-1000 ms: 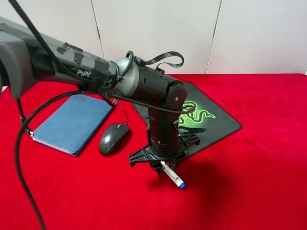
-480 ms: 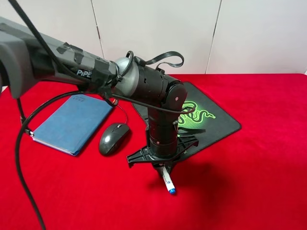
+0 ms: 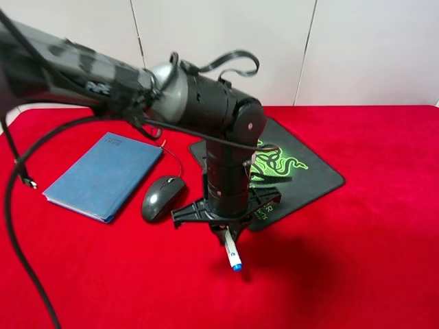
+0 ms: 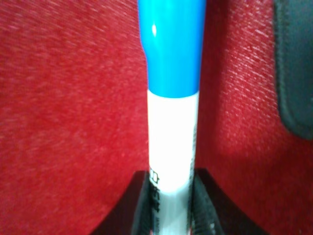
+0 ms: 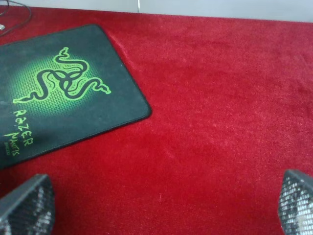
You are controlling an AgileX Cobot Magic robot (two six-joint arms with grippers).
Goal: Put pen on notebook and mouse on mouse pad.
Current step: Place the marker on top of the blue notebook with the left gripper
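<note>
Red cloth covers the table. From the high camera, the left gripper is clamped on the pen, which sticks out roughly level, blue end toward the front. The notebook lies at ten o'clock from it, the mouse is between them, and the mouse pad is at one o'clock.

The left wrist view shows the fingers pinching the white barrel.

In the right wrist view the right gripper stands wide apart and empty.

Gripped so near one end, the pen could swivel or slip during the carry, and a low pass might clip the mouse.

Notebook at left. Mouse just beside its right edge. Mouse pad further right. Pen in front of pad.
</note>
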